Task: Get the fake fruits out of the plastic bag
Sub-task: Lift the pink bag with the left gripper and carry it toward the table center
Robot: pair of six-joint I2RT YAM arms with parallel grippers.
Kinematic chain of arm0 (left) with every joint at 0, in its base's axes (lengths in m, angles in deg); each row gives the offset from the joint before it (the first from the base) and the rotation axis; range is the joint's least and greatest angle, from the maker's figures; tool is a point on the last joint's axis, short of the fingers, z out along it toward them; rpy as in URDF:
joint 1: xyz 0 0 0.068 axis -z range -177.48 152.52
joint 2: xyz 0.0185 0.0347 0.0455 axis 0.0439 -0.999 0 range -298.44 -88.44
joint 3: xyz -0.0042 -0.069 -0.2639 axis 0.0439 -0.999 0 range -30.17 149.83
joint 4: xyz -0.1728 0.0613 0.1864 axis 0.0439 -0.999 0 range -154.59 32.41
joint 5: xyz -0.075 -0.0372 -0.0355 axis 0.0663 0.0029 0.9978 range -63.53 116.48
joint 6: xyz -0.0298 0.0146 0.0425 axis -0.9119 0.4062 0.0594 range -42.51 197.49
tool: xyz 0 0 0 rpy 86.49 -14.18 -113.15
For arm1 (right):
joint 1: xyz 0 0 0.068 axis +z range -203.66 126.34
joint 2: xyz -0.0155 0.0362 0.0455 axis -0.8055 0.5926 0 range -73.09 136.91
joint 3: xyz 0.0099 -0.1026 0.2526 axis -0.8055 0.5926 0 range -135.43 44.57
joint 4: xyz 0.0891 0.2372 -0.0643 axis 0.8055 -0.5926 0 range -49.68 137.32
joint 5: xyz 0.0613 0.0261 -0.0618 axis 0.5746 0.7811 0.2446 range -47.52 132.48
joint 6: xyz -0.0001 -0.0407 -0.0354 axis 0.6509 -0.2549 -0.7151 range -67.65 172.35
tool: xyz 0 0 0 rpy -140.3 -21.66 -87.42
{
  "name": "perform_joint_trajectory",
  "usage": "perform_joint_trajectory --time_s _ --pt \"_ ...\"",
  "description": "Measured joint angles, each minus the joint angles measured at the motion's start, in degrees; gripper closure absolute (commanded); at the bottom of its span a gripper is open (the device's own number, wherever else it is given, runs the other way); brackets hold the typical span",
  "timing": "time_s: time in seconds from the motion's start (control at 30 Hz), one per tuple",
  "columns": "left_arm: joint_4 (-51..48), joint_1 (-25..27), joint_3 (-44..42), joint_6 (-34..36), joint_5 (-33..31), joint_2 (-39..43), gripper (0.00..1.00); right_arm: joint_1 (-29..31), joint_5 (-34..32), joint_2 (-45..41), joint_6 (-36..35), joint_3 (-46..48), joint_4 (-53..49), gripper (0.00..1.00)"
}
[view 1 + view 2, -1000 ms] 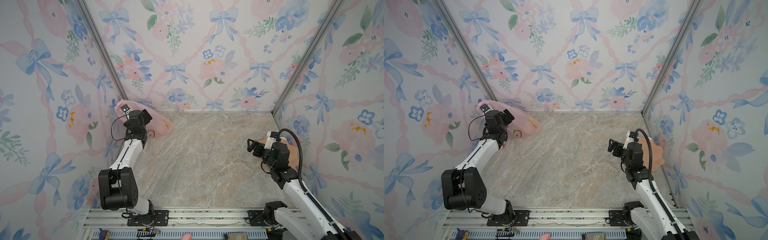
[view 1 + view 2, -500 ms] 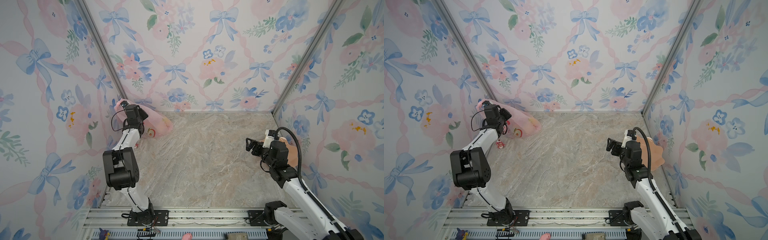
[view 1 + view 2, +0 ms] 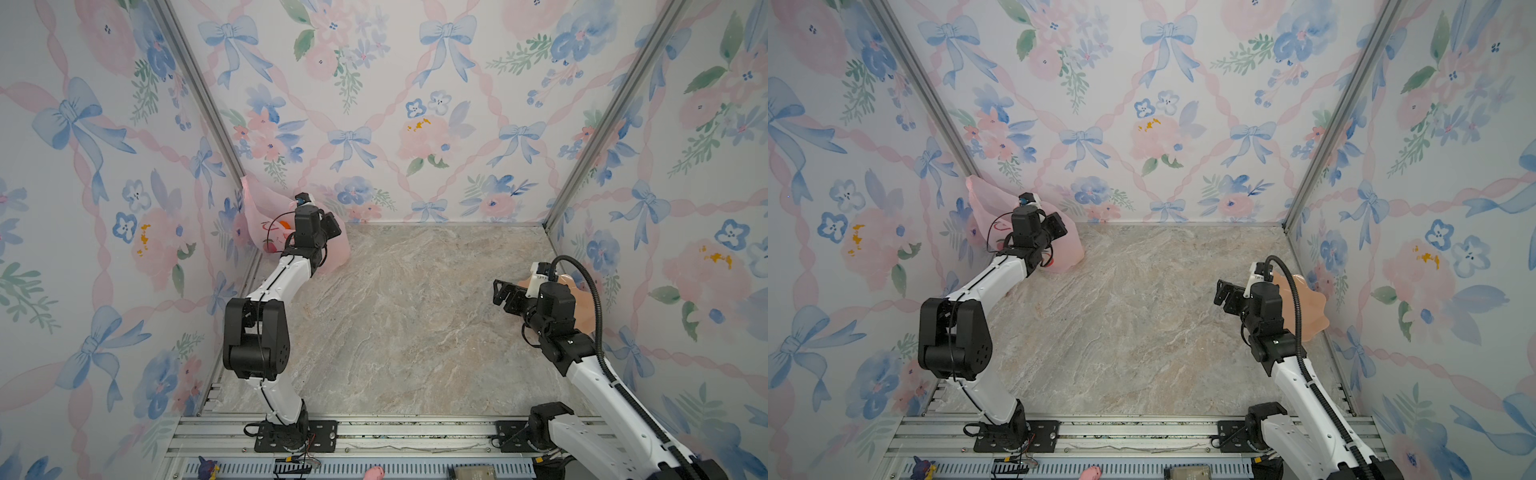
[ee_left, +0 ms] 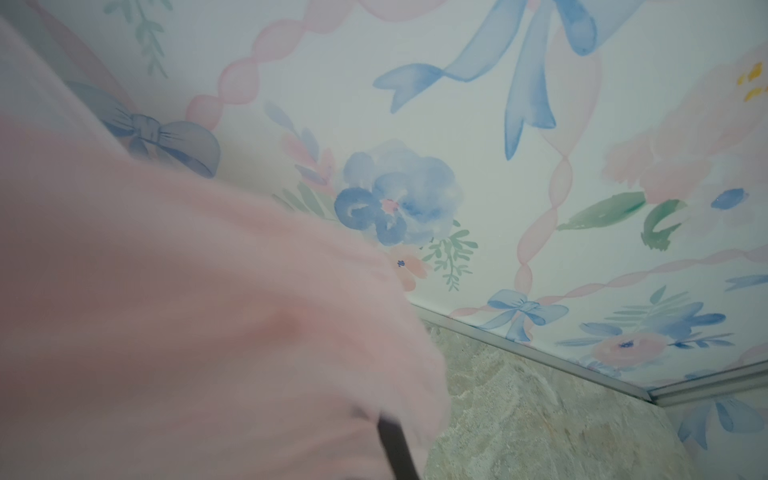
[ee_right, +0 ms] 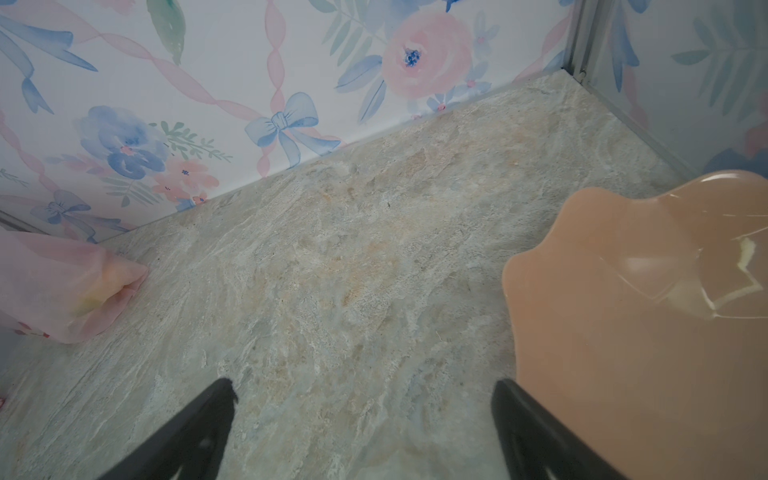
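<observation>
Clenching our left fingers [image 4: 395,449] on the bag [image 3: 259,203], we hold our right fingers [image 5: 191,432] spread above the bench [image 3: 415,311].

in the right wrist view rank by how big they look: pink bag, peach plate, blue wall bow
1. peach plate, largest, though nearest the camera and cropped
2. pink bag, partly cropped
3. blue wall bow, smallest

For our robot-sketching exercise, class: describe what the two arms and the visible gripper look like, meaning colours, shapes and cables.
Both arms have white tube-like links joined by chunky black joint housings. The left arm carries a thin dark cable looping near its wrist. The right arm has a thick black hose arching over its forearm. The right gripper has black, tapering fingers.
</observation>
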Motion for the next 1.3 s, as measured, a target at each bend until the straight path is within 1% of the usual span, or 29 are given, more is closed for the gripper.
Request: perform_joint_trajectory --time_s 0.17,0.37,0.6,0.73,0.83,0.87,0.93,1.0,1.03,1.07,1.1,1.17,1.23,1.3 --pt "-1.9 7.5 4.2 4.1 -2.1 0.0 1.0 0.0 -0.9 -0.8 0.3 -0.2 -1.3 0.01" --pt "-3.0 16.6 9.4 6.6 -5.5 -1.7 1.0 0.0 -1.6 -1.6 0.5 -0.2 -2.1 0.01" --pt "-7.9 31.0 22.2 6.4 -12.4 -12.0 1.0 0.0 -2.5 -1.3 1.2 -0.3 -2.6 0.01" --pt "-9.9 37.5 27.4 6.1 -14.1 -17.1 1.0 0.0 -2.8 -1.2 1.5 -0.3 -3.3 0.01" --pt "-11.7 40.7 32.6 6.1 -14.4 -21.0 1.0 0.0 -3.2 -1.2 1.4 -0.3 -3.9 0.01" --pt "-13.0 41.8 35.2 6.1 -14.4 -22.4 0.95 0.0 -3.3 -1.2 1.3 -0.3 -4.1 0.01" --pt "-15.0 43.0 39.5 6.6 -14.4 -24.9 0.84 0.0 -3.4 -1.2 1.3 -0.3 -4.4 0.01" --pt "-17.0 43.9 42.4 7.4 -14.3 -26.1 0.62 0.0 -3.4 -1.4 1.3 -0.3 -4.5 0.01" --pt "-18.0 44.0 42.9 7.6 -14.3 -26.1 0.48 0.0 -3.4 -1.4 1.3 -0.3 -4.5 0.01" --pt "-18.8 44.1 43.2 8.0 -14.4 -25.9 0.39 0.0 -3.4 -1.5 1.3 -0.3 -4.5 0.01" --pt "-19.6 44.1 43.3 8.4 -14.4 -25.8 0.31 0.0 -3.4 -1.5 1.3 -0.3 -4.5 0.01" --pt "-22.7 44.1 43.4 10.4 -14.0 -24.9 0.24 0.0 -3.4 -1.5 1.3 -0.3 -4.5 0.01" --pt "-25.7 44.2 42.4 12.0 -13.9 -23.1 0.2 0.0 -3.2 -1.5 1.2 -0.6 -4.8 0.01" --pt "-28.1 44.2 38.6 13.3 -13.5 -19.0 0.18 0.0 -2.7 -1.5 0.9 -1.1 -5.1 0.01"
